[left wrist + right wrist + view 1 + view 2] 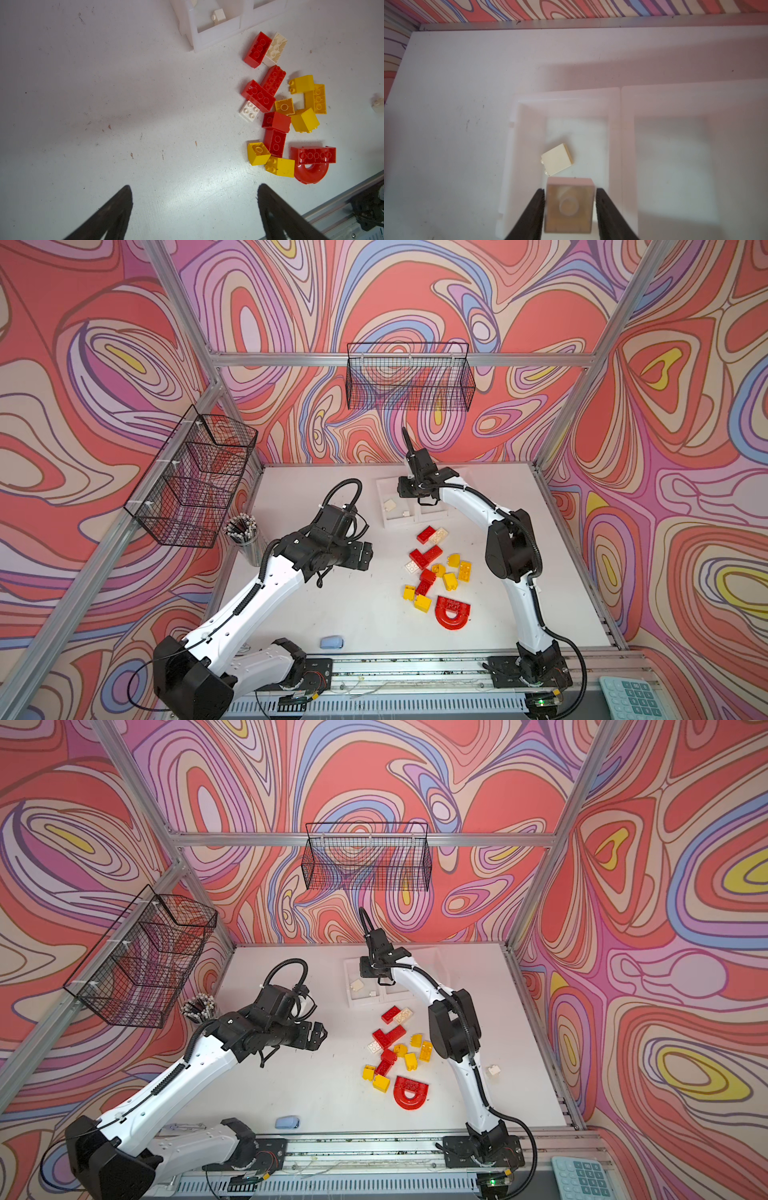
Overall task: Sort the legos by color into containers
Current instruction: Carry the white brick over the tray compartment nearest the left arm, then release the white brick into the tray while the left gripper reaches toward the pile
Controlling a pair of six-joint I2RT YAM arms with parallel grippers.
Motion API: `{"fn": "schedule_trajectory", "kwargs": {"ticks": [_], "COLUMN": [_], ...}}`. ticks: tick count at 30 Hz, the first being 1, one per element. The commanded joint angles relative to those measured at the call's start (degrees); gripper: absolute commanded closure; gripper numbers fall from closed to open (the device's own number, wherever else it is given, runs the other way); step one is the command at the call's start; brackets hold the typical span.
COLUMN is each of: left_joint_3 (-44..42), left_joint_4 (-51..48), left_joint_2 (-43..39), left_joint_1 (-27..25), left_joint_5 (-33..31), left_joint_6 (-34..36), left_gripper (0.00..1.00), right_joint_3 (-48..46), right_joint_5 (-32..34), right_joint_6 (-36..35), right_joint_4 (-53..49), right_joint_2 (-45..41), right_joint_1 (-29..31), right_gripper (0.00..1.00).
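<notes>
A white table (pixel 353 605) is enclosed on three sides by walls (pixel 415 294) printed with red, lilac and yellow swirls and edged with aluminium rails (pixel 291 359). A black wire basket (pixel 409 377) is hung above its far edge, a second wire basket (pixel 195 477) above its left edge. A teal calculator (pixel 631 697) is set beyond its near right corner.

readable text: none | labels, brands, numbers: none legible | calculator (pixel 631 699) keys: too small to read

On my scuffed white bench (pixel 332 605) I see bins (pixel 399 524) at the back, a legos pile (pixel 424 558) just before them ending in a red arch (pixel 453 612), one cream brick (pixel 493 1070) apart at right, a blue block (pixel 331 642) by the front edge, a pencil cup (pixel 249 549) at left.
</notes>
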Motion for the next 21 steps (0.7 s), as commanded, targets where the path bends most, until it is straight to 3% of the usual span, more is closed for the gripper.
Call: {"fn": "schedule_trajectory", "kwargs": {"ticks": [1, 6, 10, 15, 21], "left_joint_3": [-0.63, -0.53, 0.85, 2.93, 6.26], "left_joint_4": [-1.27, -0.47, 0.02, 2.25, 8.47], "left_joint_2": [0.36, 2.28, 5.75, 12.73, 21.01], "left_joint_1": [-0.29, -1.93, -5.91, -9.08, -12.05], "left_joint_5": [0.8, 1.46, -0.1, 1.46, 3.52], "left_joint_6": [1.25, 1.61, 0.46, -3.54, -3.93], "left_gripper": [0.06, 0.08, 0.1, 0.11, 0.13], "right_joint_3": [1.75, -1.45, -9.61, -29.35, -54.78], "right_joint_5": [-0.39, -1.61, -2.42, -3.94, -11.99], "right_joint_6": [-1.01, -1.64, -1.47, 1.63, 6.03], "right_joint_4": [-1.0, 0.88, 4.3, 11.71, 19.97], "right_joint_2": [0.42, -4.22, -11.41, -25.12, -43.45], "right_joint_1": [0.16, 0.16, 0.1, -1.8, -10.78], "right_gripper": [0.42, 0.35, 0.33, 0.31, 0.31]}}
